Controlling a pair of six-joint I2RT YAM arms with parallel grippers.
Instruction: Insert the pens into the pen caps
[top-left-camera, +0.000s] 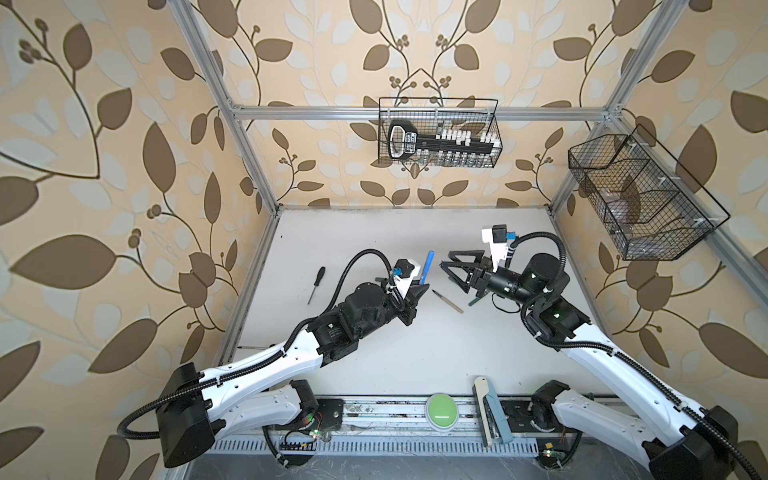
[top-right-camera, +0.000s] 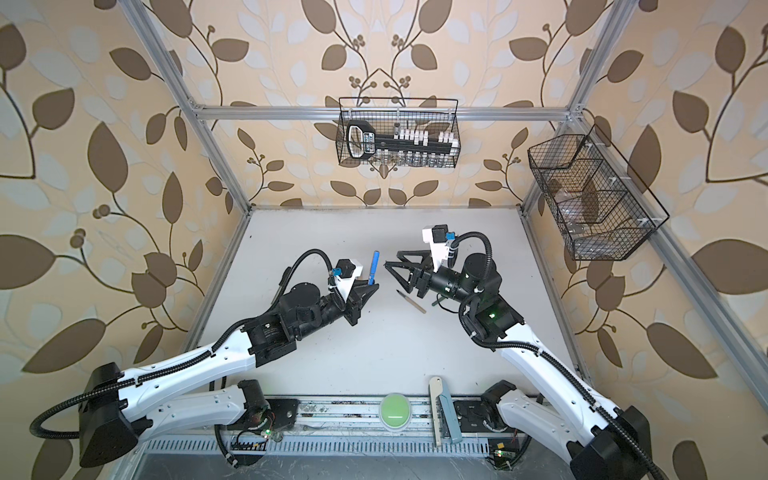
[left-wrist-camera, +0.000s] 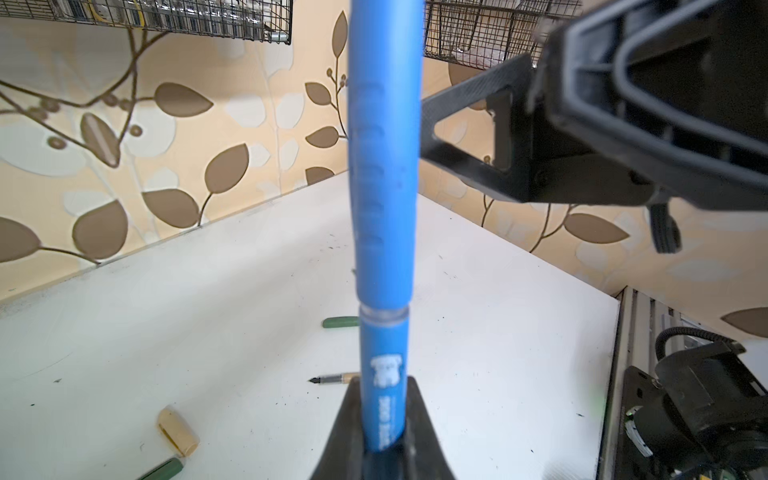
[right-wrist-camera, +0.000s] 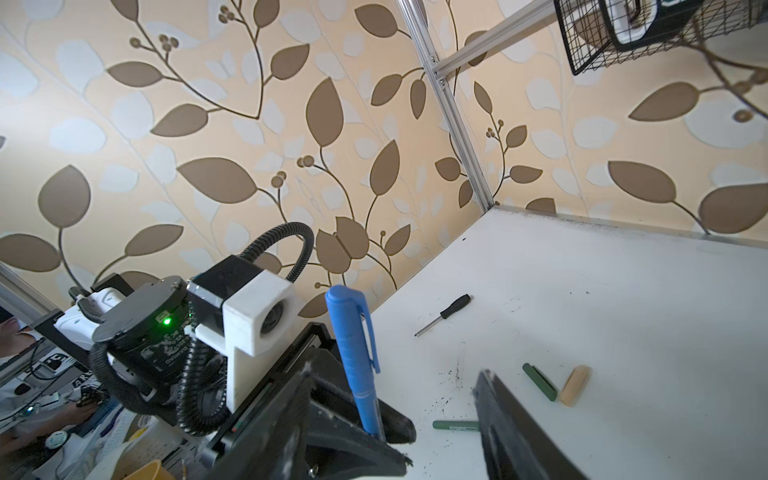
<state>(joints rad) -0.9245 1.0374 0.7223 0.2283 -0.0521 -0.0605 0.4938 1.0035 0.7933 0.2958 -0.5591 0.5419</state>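
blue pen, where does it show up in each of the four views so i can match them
In a top view: the blue pen stands nearly upright just left of centre.
In a top view: same spot, shifted slightly left in the picture.
Left wrist: fills the middle, from near the bottom up past the top edge.
Right wrist: lower centre, clip end up.
Shared landmark: the left end effector, shut on the pen's lower end in every view.

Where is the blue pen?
The blue pen sticks up mid-table in both top views, clamped in the left gripper, with the beige pen lying just right of it.
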